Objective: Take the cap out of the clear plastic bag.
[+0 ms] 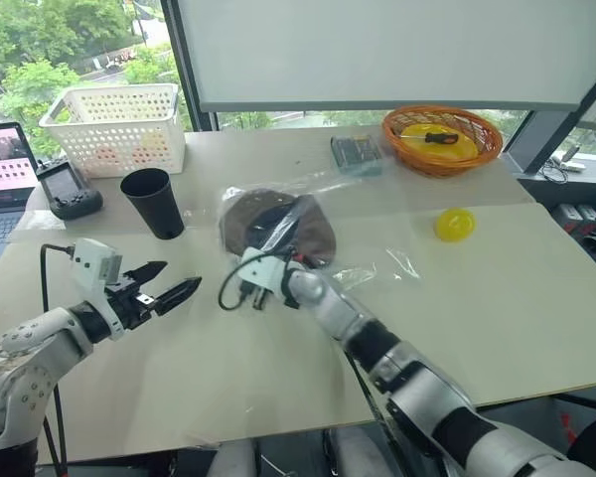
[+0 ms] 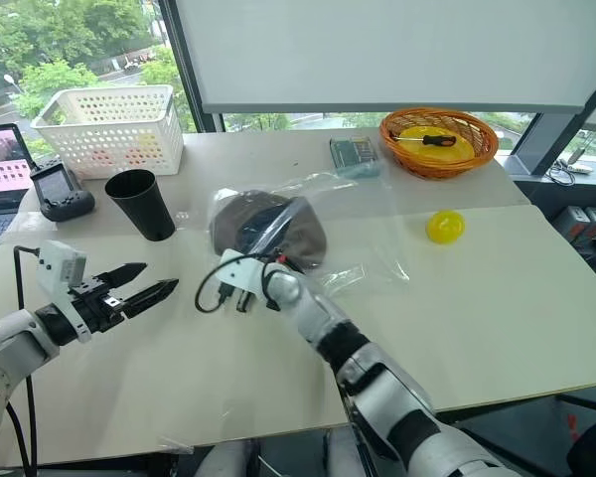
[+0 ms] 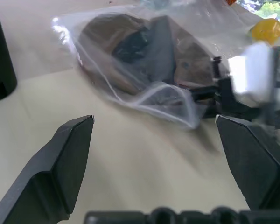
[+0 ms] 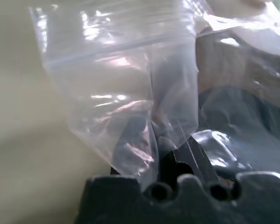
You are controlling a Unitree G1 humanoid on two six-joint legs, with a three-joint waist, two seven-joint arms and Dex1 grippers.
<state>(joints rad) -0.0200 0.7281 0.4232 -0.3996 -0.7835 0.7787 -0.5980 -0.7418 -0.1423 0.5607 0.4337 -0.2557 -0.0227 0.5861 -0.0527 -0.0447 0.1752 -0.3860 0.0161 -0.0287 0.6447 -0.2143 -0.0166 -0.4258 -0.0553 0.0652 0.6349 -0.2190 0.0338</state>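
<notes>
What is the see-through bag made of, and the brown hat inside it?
The clear plastic bag looks like thin glossy plastic: it crinkles and shines. The cap seems soft brown fabric with a dark lining; it looks matte through the bag.

Brown cap (image 1: 263, 221), clear plastic bag (image 1: 363, 268), black cup (image 1: 152, 203), orange basket (image 1: 443, 138).

L arm: held low at L side, forearm angled inward | L gripper (image 1: 165, 288): fingers spread wide, nothing gripped | R arm: extended fwd across centre, wrist turned left | R gripper (image 4: 170, 151): fingers pinched together on plastic film
</notes>
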